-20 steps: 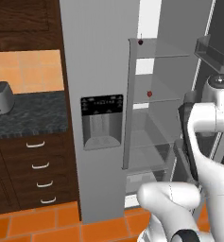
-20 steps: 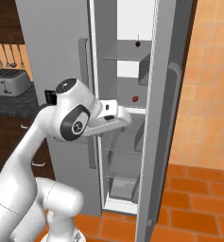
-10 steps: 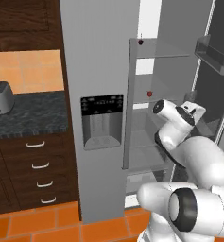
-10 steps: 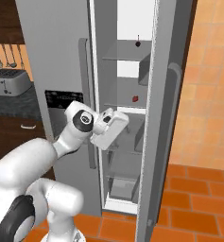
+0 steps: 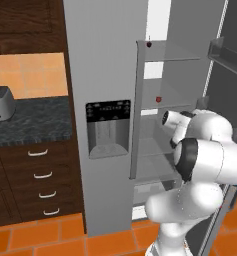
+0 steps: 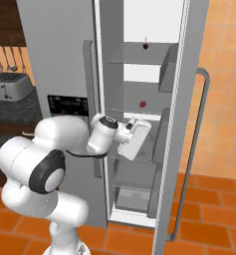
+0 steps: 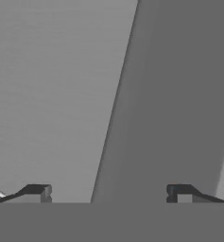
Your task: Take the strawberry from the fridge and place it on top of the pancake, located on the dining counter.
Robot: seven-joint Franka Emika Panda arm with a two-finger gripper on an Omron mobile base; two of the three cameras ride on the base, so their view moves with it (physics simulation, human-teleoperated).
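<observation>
The gripper (image 6: 139,138), jaws spread, is hovering in front of the fridge (image 6: 64,55), by its open door; reaching in blindly risks striking a shelf (image 6: 134,113).

Pretty clearly a home kitchen, rendered: there's a tall grey steel fridge (image 5: 105,75) with its door swung open, a black water dispenser (image 5: 108,127) set in the front, and glass shelves (image 6: 139,62) inside with a bit of red fruit on them. Next to it you've got a dark speckled counter (image 5: 32,125) over dark wood drawers (image 5: 40,185) with little pale handles, and a silver toaster (image 5: 1,102) sitting on top. Add the orange tiled floor (image 6: 204,224), the orange tiled wall and some utensils (image 6: 10,57) hanging up, and it's all very domestic.
</observation>
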